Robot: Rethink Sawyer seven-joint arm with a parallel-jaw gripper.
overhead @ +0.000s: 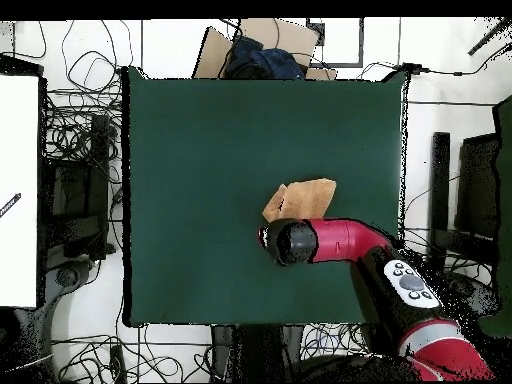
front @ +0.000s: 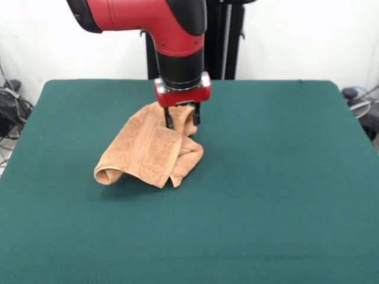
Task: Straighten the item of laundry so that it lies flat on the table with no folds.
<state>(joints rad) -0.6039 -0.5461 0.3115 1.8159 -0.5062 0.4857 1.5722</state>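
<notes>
We found the towel (front: 151, 151) bunched and folded over just left of the frame's center on the green table (front: 284, 177). The gripper (front: 182, 118) sat on its upper edge, fingers apparently open around a raised fold, though it was kinda hard to see. Overhead, the arm (overhead: 335, 240) covered part of the cloth.

Overhead, arm (overhead: 335, 240) hides part of towel (overhead: 305, 197); fingers unseen there.
</notes>
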